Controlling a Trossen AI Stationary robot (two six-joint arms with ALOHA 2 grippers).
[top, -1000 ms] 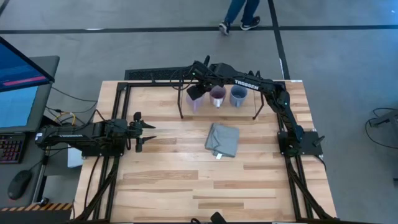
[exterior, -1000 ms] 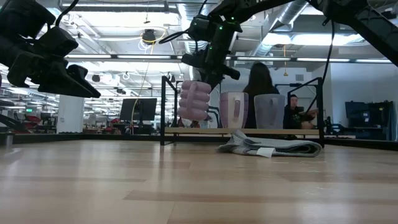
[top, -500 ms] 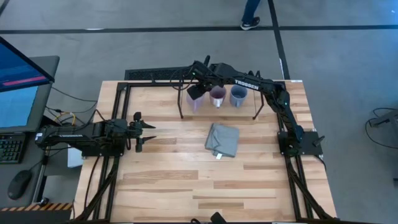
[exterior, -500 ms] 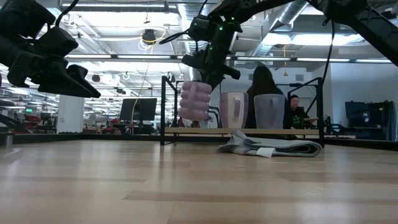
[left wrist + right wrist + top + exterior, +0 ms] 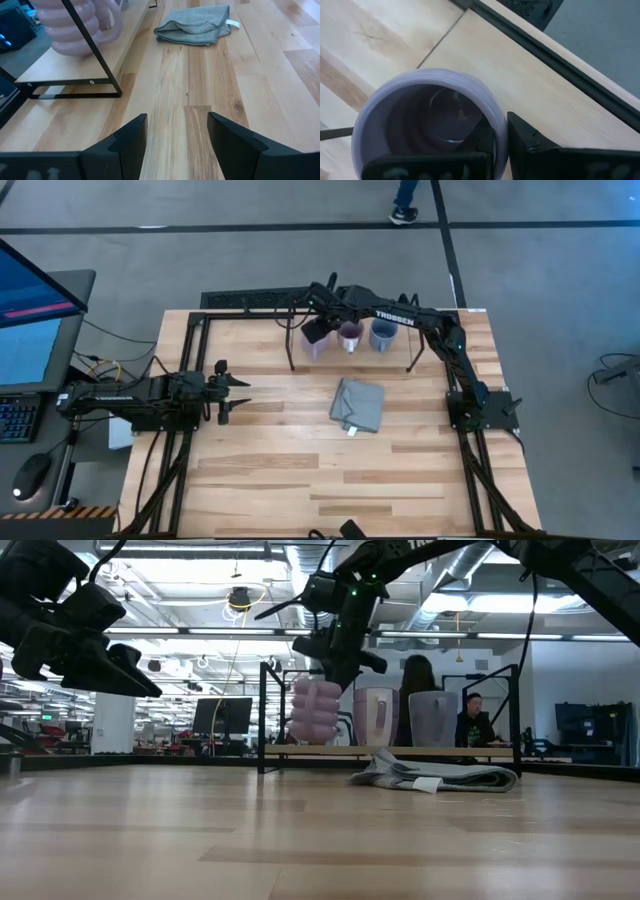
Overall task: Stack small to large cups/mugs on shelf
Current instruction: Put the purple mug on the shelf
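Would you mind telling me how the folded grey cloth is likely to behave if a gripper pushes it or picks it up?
The grey cloth lies in soft, uneven folds in the left wrist view, so it would probably drape limply and unfold when lifted. Pushed, it seems likelier to bunch than slide whole. It looks light and unlikely to roll or break.

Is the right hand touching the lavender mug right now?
Touching. In the right wrist view, the right hand pinches the lavender mug's rim, one finger inside and one outside the wall.
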